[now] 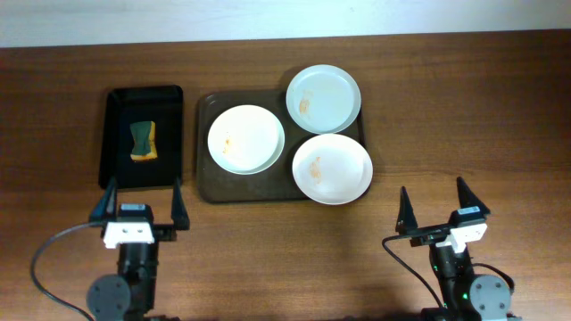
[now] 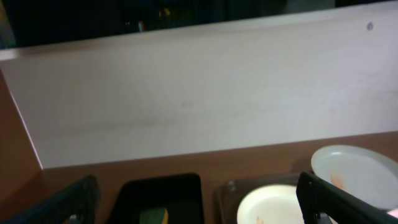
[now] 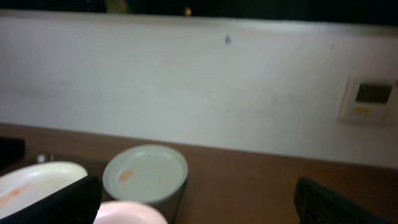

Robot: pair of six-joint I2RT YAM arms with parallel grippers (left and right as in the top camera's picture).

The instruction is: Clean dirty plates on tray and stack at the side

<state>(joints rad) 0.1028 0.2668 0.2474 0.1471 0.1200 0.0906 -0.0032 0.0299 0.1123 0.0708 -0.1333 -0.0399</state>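
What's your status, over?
Left gripper open, empty; right gripper open, empty. Three smeared plates on the tray, none stacked. Sponge in black tray, untouched. Nothing blocking.

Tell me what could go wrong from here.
The back plate and front-right plate overhang the tray's rim; scrubbing pressure may tip or slide them. The left plate sits close to both, so lifting one might knock a neighbour. The sponge lies flat in the black tray; the open left gripper could push it instead of gripping.
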